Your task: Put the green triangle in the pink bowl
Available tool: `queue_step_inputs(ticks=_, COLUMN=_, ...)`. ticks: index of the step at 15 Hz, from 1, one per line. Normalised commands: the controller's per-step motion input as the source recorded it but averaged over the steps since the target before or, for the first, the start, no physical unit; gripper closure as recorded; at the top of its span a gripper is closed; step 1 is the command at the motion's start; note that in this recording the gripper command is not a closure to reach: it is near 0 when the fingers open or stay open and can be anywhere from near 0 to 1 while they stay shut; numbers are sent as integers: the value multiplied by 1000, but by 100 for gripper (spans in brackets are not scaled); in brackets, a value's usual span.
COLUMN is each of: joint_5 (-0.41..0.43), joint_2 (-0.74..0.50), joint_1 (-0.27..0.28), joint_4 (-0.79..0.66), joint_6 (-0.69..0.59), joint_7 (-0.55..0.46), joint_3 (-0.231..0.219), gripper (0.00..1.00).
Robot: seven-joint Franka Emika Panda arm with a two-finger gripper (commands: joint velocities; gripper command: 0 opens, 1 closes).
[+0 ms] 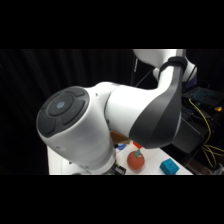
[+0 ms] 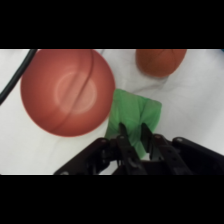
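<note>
In the wrist view the green triangle [image 2: 136, 111] sits between my gripper's [image 2: 134, 133] two black fingers, which are shut on its near part. It hangs just right of the pink bowl [image 2: 67, 92], its left edge over the bowl's rim. The bowl is round, shallow and holds nothing. In the side view the arm's big white joint hides the gripper, the bowl and the triangle.
A round red-orange fruit toy [image 2: 160, 61] lies beyond the triangle, also seen as the fruit toy [image 1: 135, 160] on the white table [image 1: 150, 171]. A blue cube [image 1: 169, 167] rests to its right. A black cable [image 2: 15, 75] crosses the bowl's far left.
</note>
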Motion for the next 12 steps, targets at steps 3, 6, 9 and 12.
queue_step_inputs(ticks=3, joint_5=-124, joint_2=-305, joint_1=-102, joint_4=-248, joint_6=153, joint_7=58, joint_3=-61, gripper=69)
queue_step_inputs(ticks=6, joint_5=-81, joint_2=-261, joint_1=-140, joint_4=-223, joint_6=156, joint_7=71, joint_3=-50, gripper=69)
queue_step_inputs(ticks=9, joint_5=-60, joint_2=-286, joint_1=-99, joint_4=-321, joint_6=194, joint_7=130, joint_3=-28, gripper=69)
queue_step_inputs(ticks=12, joint_5=-76, joint_2=-257, joint_1=-49, joint_4=-356, joint_6=200, joint_7=156, joint_3=-29, gripper=69)
